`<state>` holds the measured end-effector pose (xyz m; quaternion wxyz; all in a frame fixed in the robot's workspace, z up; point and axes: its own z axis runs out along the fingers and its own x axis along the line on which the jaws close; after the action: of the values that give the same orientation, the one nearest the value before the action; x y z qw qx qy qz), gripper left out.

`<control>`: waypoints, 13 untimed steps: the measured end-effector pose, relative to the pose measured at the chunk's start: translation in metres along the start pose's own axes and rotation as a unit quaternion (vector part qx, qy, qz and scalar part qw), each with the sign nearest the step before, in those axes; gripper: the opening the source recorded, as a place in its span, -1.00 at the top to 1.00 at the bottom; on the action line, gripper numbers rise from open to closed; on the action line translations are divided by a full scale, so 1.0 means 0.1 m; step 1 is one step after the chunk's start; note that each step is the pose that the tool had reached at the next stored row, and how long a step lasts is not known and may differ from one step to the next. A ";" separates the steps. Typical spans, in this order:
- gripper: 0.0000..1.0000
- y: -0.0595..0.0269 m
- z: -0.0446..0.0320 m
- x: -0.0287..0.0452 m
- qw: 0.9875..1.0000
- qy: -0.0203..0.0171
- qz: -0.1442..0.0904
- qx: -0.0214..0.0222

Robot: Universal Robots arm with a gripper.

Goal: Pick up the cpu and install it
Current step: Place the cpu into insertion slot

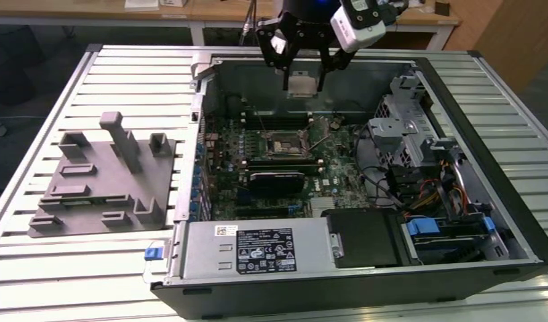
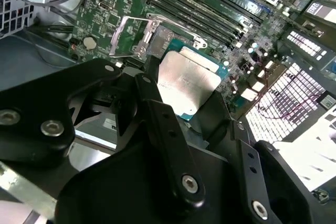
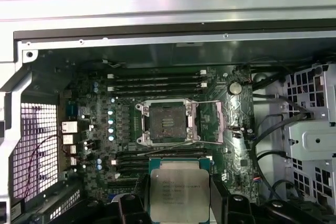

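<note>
Gripper (image 1: 303, 82) closed on the cpu (image 1: 302, 87) hangs over the open PC case (image 1: 363, 84), chip held flat, well above the mobo's bare socket (image 3: 165, 124) w/ its frame flipped open: pickup apparently done, install not yet.

A pale slatted metal table (image 1: 68, 268) carried two things. An open computer case (image 1: 345, 290) lay on its side directly below the jaws of the gripper (image 1: 302, 80). A grey fixture (image 1: 108, 181) sat well off from the jaws, toward the exterior view's left, just beside the case.
</note>
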<state>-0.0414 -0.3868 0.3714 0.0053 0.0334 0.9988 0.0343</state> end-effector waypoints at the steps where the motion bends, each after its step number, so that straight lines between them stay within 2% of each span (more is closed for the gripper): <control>1: -0.08 0.000 0.000 -0.002 1.000 0.000 0.000 0.000; 7: -0.08 0.001 0.000 -0.007 1.000 -0.001 0.008 0.001; 10: -0.08 0.000 0.004 -0.007 1.000 -0.002 0.029 0.002; 13: -0.08 0.000 0.009 -0.007 0.998 -0.004 0.055 0.003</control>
<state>-0.0407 -0.3868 0.3704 0.0072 0.0885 0.9956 0.0312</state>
